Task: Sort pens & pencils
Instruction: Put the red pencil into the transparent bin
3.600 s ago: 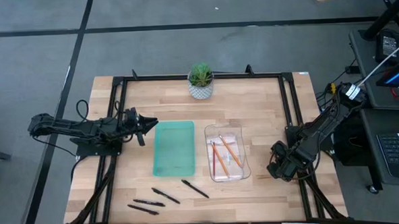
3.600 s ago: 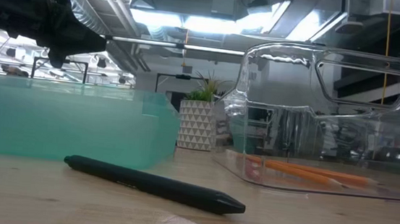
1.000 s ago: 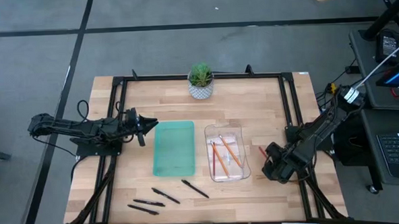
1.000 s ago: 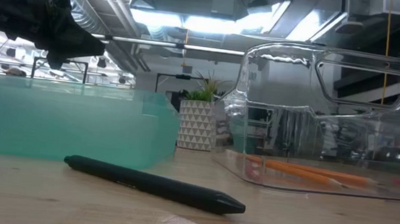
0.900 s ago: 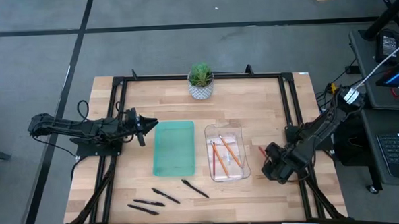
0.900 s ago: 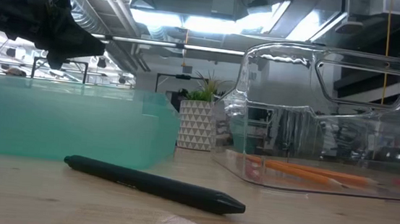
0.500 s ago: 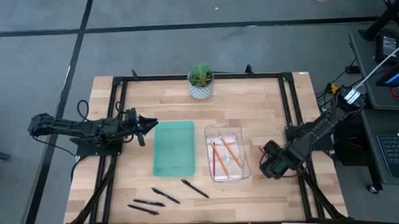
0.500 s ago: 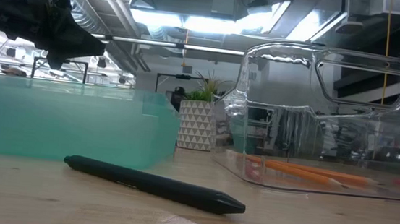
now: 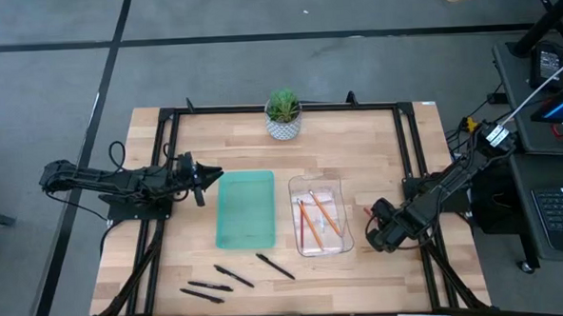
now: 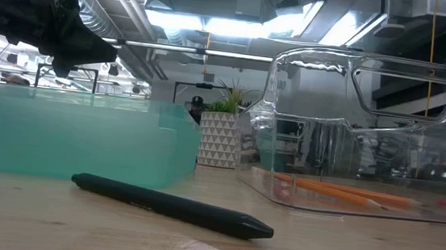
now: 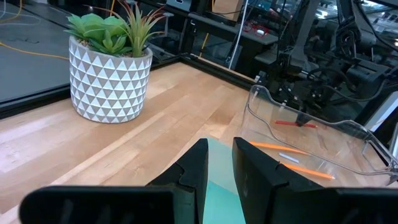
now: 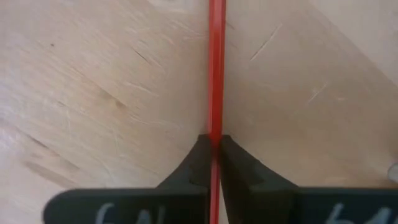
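Note:
My right gripper (image 9: 373, 224) is low over the table just right of the clear tray (image 9: 295, 235) and is shut on a red pencil (image 9: 369, 212). Two orange pencils (image 9: 326, 214) lie inside that tray, flat on its floor. The black pens (image 9: 275, 266) lie flat on the wood near the table's near edge, below the teal tray (image 9: 246, 209); one pen (image 10: 171, 205) fills the low view's foreground. My left gripper (image 9: 212, 174) waits part open beside the teal tray's far left corner, touching nothing. My right gripper pinches the red pencil's shaft (image 12: 215, 127) between its two fingertips (image 12: 200, 149). The pencil lies level, across the downward-pointing fingers, close over the wood. Whether its far end rests on the table I cannot tell.
A potted plant (image 9: 282, 115) stands at the table's far edge in the middle. Black frame rails (image 9: 410, 152) run along the table's left, right and far sides. Bare wood lies between the clear tray and the right rail.
My right gripper has moved a little toward the table's left, closer to the clear tray, carrying the red pencil with it and staying shut.

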